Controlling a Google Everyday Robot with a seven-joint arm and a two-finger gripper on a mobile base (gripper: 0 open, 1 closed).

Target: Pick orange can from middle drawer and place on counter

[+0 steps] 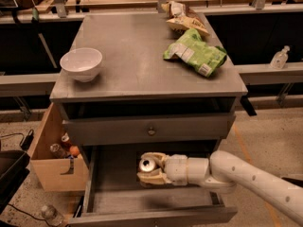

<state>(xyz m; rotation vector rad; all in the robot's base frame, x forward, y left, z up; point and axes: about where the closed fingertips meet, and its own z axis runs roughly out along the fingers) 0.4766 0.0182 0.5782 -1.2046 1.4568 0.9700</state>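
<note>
gripper (152,170) inside open middle drawer (113,195), fingers (152,179) clasped around orange can (147,164), silver lid facing up

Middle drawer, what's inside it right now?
The orange can, with the gripper around it, lifted off the drawer floor. The arm hides the floor behind and beneath it.
</note>
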